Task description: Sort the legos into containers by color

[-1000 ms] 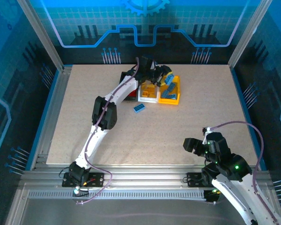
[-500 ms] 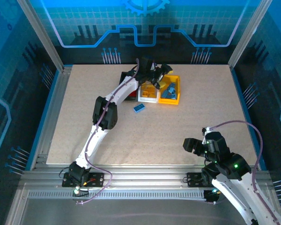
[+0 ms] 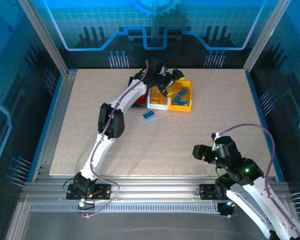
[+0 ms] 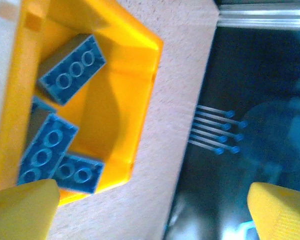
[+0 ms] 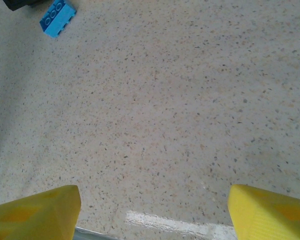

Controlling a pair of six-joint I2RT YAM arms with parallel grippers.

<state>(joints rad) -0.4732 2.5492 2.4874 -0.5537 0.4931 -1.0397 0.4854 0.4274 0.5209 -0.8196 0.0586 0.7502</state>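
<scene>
Speckled tabletop (image 3: 140, 145), loose blue lego (image 3: 149, 115) diagonal, left pincer (image 4: 150, 215) and right pincer (image 5: 152, 212) open, empty

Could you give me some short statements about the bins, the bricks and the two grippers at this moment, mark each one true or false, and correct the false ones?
1. The yellow bin holds blue bricks. True.
2. One blue brick lies loose on the table. True.
3. The left gripper grips a brick. False: its jaws stand wide apart with nothing between them.
4. The right gripper is shut. False: it is open, above bare table.
</scene>
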